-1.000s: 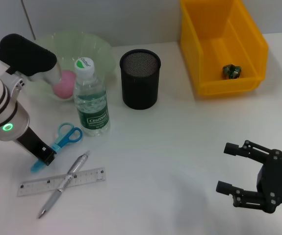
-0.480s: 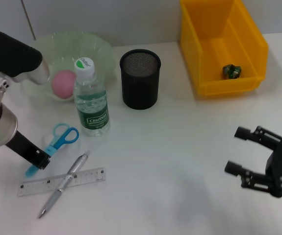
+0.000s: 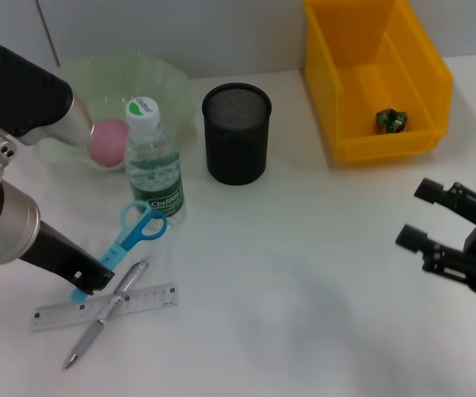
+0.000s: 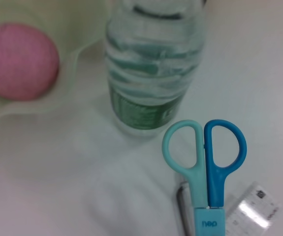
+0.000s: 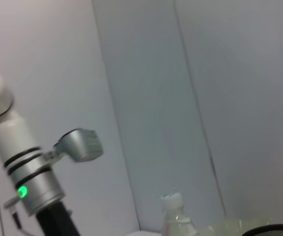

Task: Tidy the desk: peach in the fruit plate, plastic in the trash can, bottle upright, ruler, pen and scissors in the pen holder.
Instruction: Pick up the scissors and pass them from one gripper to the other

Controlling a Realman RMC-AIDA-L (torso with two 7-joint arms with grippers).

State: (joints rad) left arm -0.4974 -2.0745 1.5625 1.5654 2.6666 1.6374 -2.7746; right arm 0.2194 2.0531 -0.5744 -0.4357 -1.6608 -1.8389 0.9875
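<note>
Head view: the left gripper point(image 3: 84, 281) is low over the worktop point(image 3: 304, 273) near its left edge, jaws clenched on the blade end of the scissors point(image 3: 130, 240). The scissors slant up from the gripper, their blue handle loops lifted and just in front of the bottle point(image 3: 153, 165). The bottle stands upright with its white cap on, just in front of the fruit plate point(image 3: 167, 83), a pale green bowl at the far left corner. The peach point(image 3: 107, 141) lies in the fruit plate, partly behind the arm. Below the scissors, toward the near edge, the pen point(image 3: 109, 310) lies crossed over the ruler point(image 3: 151, 299). The pen holder point(image 3: 236, 132), a black mesh cup, stands right of the bottle. The yellow trash can point(image 3: 349, 83) sits at the far right, with the crumpled plastic point(image 3: 391, 121) inside it. The right gripper point(image 3: 440, 227) hangs at the right edge, jaws released and holding nothing.

Left wrist view: the scissors point(image 4: 205, 162) fill the lower part, one loop light teal and one darker blue, above the ruler point(image 4: 252, 209). The bottle point(image 4: 151, 78) is just beyond the loops, and the peach point(image 4: 18, 61) rests inside the fruit plate point(image 4: 82, 44).

Right wrist view: the left arm and the bottle top point(image 5: 173, 206) show against a grey wall; the right gripper's jaws are out of sight here.
</note>
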